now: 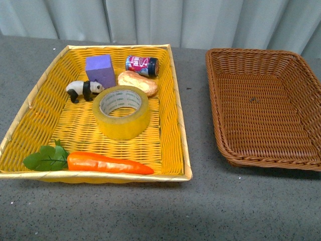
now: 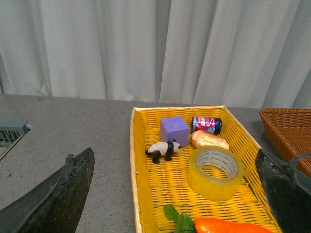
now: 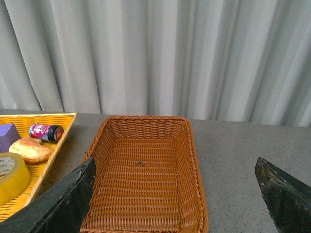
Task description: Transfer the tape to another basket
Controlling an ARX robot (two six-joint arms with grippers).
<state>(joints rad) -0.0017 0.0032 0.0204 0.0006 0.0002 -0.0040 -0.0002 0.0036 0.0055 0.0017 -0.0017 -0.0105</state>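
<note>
The tape lay flat, hole upward, near the middle of the yellow basket, which sat toward the left side of the surface. Just behind the tape were a bread roll, a toy panda, a purple block and a small can. A carrot lay along the basket's near wall. The brown basket stood beside it toward the right edge, apart from it.

The fingers showed only in the wrist views. The left fingers were spread wide and gripped nothing, with the tape ahead of them, nearer one finger, and untouched. The right fingers were likewise spread, framing the brown basket, with only about half of the tape at that picture's edge. Only the front view showed the whole carrot.
</note>
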